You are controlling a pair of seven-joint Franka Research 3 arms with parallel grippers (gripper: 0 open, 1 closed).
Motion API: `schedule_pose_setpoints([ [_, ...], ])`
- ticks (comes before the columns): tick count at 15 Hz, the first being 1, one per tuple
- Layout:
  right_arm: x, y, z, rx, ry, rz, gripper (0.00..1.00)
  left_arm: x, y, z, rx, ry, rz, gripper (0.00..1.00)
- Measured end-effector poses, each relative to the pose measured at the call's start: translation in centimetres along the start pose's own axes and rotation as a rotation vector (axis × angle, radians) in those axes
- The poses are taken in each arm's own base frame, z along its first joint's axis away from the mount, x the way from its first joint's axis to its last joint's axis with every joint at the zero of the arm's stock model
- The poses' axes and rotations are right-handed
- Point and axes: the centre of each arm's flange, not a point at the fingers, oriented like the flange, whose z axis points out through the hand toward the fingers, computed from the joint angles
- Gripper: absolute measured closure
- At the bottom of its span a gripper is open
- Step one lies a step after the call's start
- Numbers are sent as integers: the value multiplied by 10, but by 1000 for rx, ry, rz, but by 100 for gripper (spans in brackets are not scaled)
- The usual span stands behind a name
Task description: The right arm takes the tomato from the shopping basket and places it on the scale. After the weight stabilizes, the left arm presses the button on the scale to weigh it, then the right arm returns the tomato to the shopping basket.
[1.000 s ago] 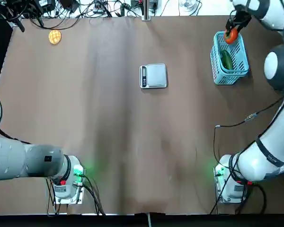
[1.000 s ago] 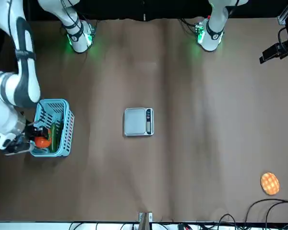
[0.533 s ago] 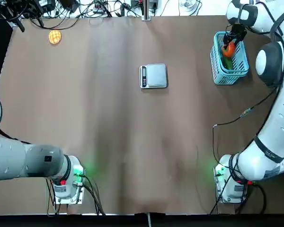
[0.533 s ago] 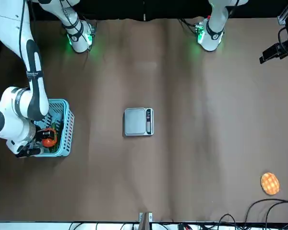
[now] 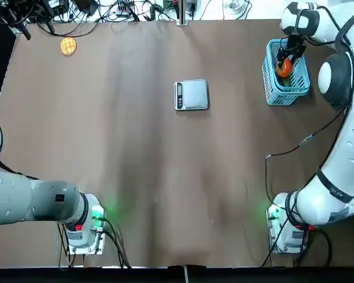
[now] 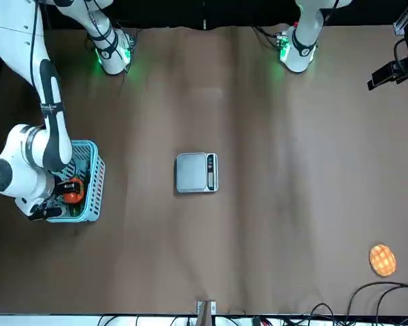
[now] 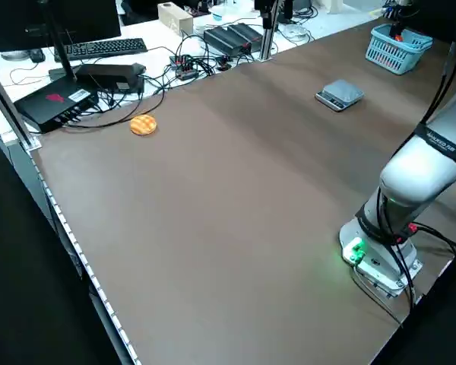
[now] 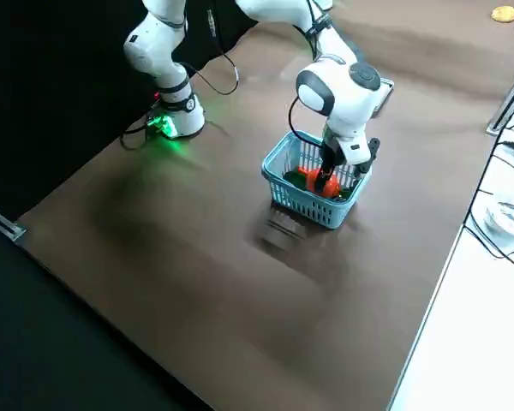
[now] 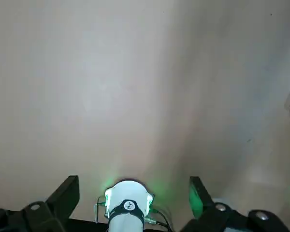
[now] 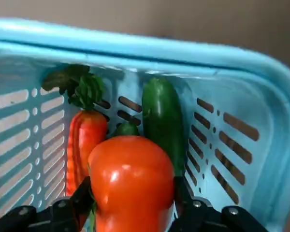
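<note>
My right gripper [image 5: 285,58] reaches down into the light-blue shopping basket [image 5: 266,73] at the table's far right and is shut on the tomato [image 10: 130,176]. The tomato [image 5: 283,68] is orange-red and hangs low inside the basket [image 10: 135,43], with dark fingers [image 10: 67,205] on both sides of it. In the front view the gripper [image 6: 65,191] and tomato [image 6: 72,196] sit in the basket [image 6: 95,178]. The silver scale [image 5: 194,94] lies bare at mid-table, far from both grippers. My left gripper [image 9: 131,189] is parked high over its base with its fingers apart.
A green cucumber [image 10: 162,121] and a carrot [image 10: 84,140] lie in the basket beside the tomato. A yellow-orange waffle disc [image 5: 68,45] sits at the far left corner. Cables and boxes [image 7: 99,76] line the table's far edge.
The right gripper moved with the tomato from above the basket's far rim to over its middle and then sank lower inside it. The left arm stayed still.
</note>
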Motion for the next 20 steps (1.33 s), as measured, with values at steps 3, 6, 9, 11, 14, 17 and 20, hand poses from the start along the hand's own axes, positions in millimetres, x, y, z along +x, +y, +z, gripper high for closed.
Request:
schedule_pose_setpoints([
  [3,-2,-1,4,2,-8,0,29,0,0,0,0,0,0,0],
  [6,-1,-2,2,1,-5,-3,24,0,0,0,0,0,0,0],
  [9,2,-4,-25,1,42,-10,2,0,0,0,0,0,0,1],
  [11,-2,-5,-58,10,78,-12,0,0,0,0,0,0,0,0],
  [14,-16,-4,-128,31,151,-15,0,0,0,0,0,0,0,0],
  [17,-35,-1,-192,43,244,-17,0,0,0,0,0,-2,0,0],
  [20,-58,-3,-246,63,281,-27,0,0,0,-1,0,-1,-1,0],
])
